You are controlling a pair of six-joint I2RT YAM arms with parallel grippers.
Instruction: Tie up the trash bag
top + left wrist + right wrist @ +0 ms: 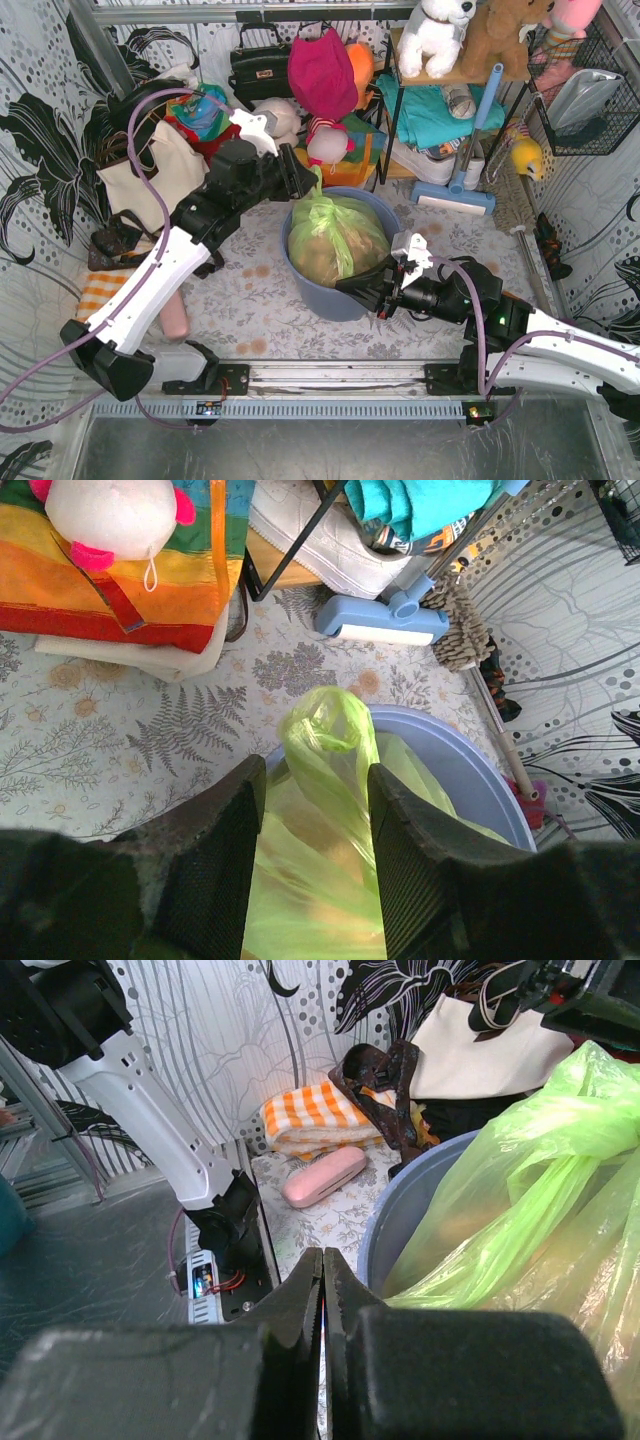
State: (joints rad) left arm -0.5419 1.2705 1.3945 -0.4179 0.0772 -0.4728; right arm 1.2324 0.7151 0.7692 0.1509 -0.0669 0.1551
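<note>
The lime-green trash bag point(335, 235) sits in the round blue-grey bin point(310, 290), with brown paper showing through and its strips gathered in a bunch on top point(322, 205). My left gripper point(308, 180) is open at the bag's back-left top. In the left wrist view the looped green strip point(325, 725) rises between the spread fingers point(215, 860) of my left gripper point(315, 780), touching neither. My right gripper point(350, 285) is shut and empty beside the bin's front-right rim. The right wrist view shows its tips point(322, 1260) just left of the bin wall point(400, 1210) and the bag point(540, 1180).
A pink case point(175, 318) and an orange checked cloth point(100, 292) lie left of the bin. A white tote point(150, 180), bags and plush toys crowd the back. A blue floor brush point(455, 195) and a black shelf rack point(395, 110) stand back right.
</note>
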